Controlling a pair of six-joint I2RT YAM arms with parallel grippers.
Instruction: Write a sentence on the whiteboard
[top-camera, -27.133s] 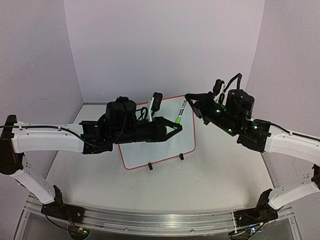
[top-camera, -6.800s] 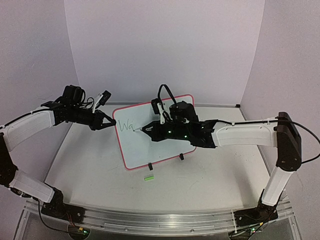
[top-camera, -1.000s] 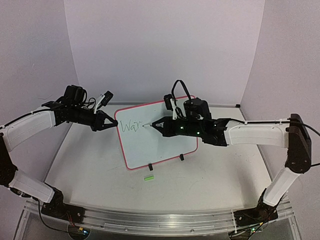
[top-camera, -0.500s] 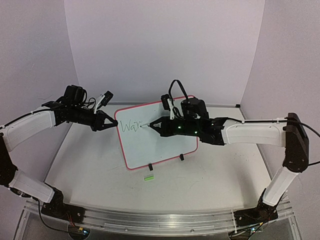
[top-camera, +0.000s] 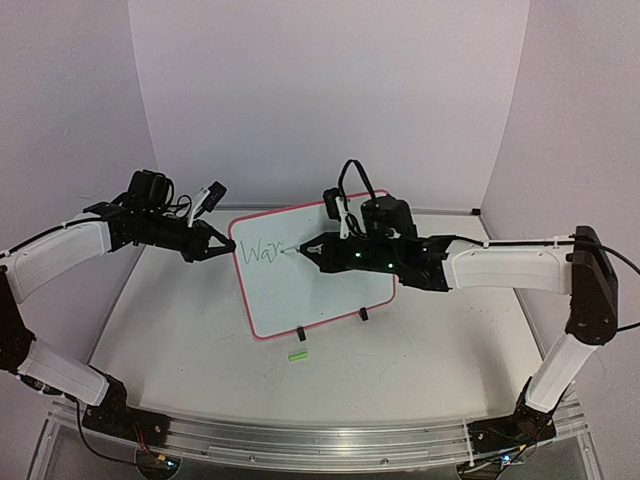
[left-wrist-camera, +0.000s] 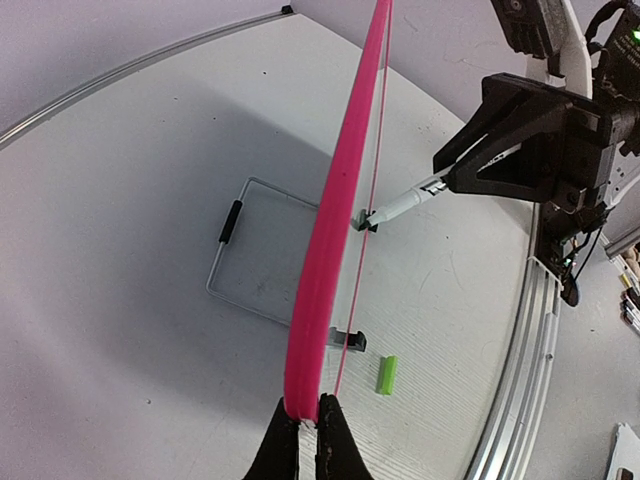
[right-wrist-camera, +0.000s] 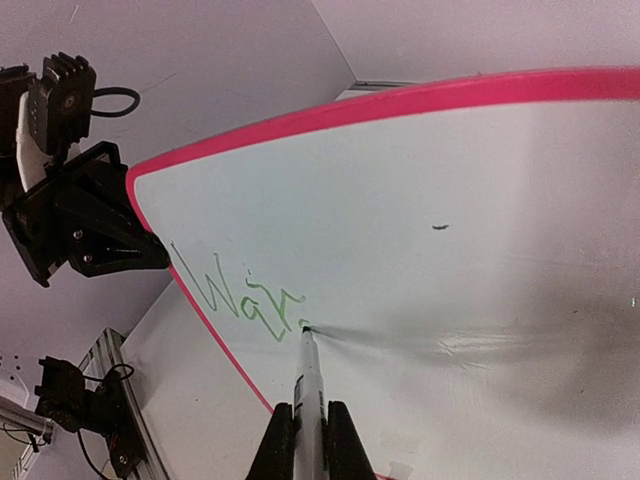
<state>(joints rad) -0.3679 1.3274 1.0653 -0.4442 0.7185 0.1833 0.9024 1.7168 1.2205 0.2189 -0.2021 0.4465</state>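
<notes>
Left gripper (left-wrist-camera: 308, 420), fingers pinched shut on the whiteboard (left-wrist-camera: 335, 230) frame edge running ahead of them, braces the board against pen pressure, while the right gripper (right-wrist-camera: 310, 422), clamped on the marker (right-wrist-camera: 307, 372), holds its tip just beyond the fingertips at the sentence (right-wrist-camera: 242, 295), here only "War".

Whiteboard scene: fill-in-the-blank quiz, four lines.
The left end effector pinches the ____'s pink frame.
The right end effector holds a ____, tip at the writing's end.
The green cap lies on the ____.
The writing reads ____.
Missing: whiteboard; marker; table; War.
</notes>
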